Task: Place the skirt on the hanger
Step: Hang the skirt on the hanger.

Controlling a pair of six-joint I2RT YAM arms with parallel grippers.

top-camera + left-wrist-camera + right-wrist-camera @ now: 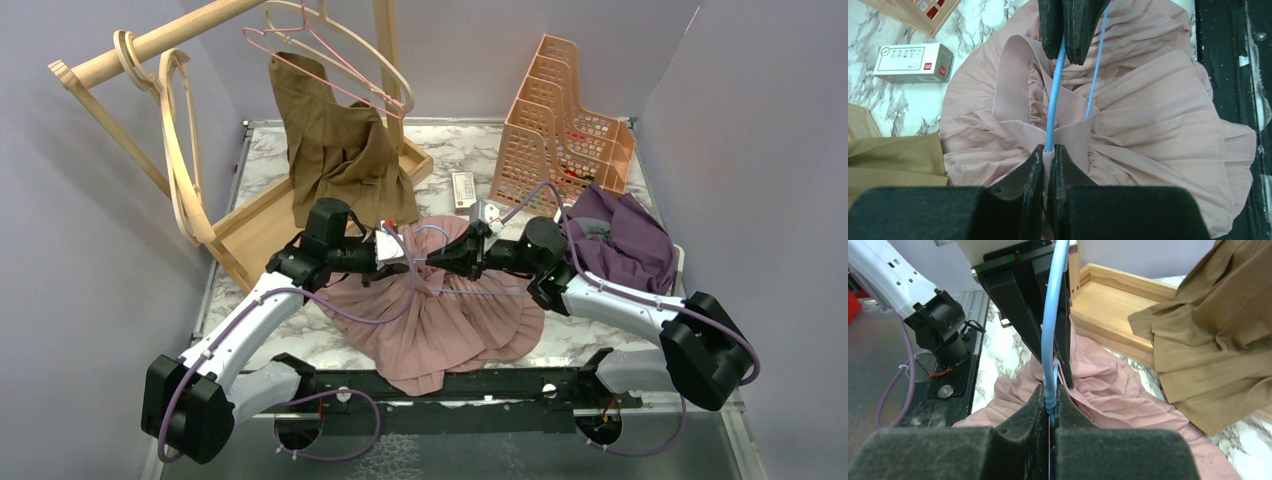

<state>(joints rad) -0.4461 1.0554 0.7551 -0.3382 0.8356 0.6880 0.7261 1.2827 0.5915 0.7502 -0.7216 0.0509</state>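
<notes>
Pink pleated skirt (450, 320), light-blue hanger (1050, 110), white-marbled table (445, 150)

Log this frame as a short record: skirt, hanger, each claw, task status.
skirt: pink skirt lying bunched on the table
hanger: blue hanger above the skirt's waist opening, held by the right claw
left claw: shut on the pink skirt's waistband
right claw: shut on the blue hanger
status: skirt not yet on the hanger

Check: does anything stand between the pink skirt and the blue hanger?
Nothing visible does. The blue hanger, clamped in the right claw, lies directly over the waistband of the pink skirt.
</notes>
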